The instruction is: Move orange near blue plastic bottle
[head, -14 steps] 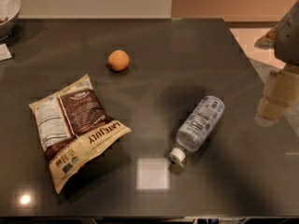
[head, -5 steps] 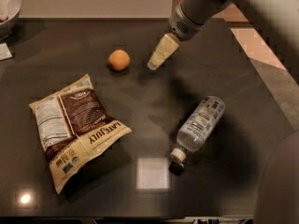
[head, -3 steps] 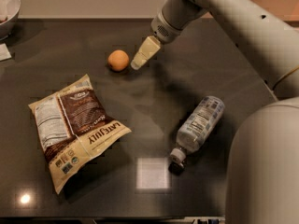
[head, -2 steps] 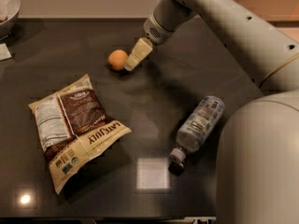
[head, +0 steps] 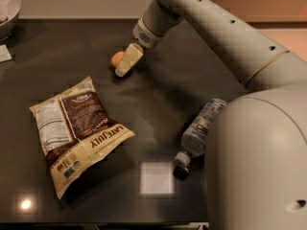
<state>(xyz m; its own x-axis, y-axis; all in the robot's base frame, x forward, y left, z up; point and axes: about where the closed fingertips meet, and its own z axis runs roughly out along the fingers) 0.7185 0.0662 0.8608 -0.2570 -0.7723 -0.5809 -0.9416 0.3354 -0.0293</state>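
The orange [head: 116, 59] lies on the dark table [head: 57, 47] at the back, left of centre. My gripper [head: 126, 61] is right at the orange's right side and covers part of it. The blue plastic bottle [head: 199, 131] lies on its side at the right, white cap toward the front edge, partly hidden by my arm's large grey body [head: 259, 162].
A tan-and-brown snack bag [head: 74, 131] lies flat at the left front. A bowl [head: 8, 11] stands at the far left back corner, with a white paper scrap [head: 4, 53] below it. A bright light patch [head: 156, 178] reflects on the table front.
My gripper has swung from the right side across the table to the left and now sits against the orange. My arm's body now fills the right front. The orange, bottle and bag have not moved.
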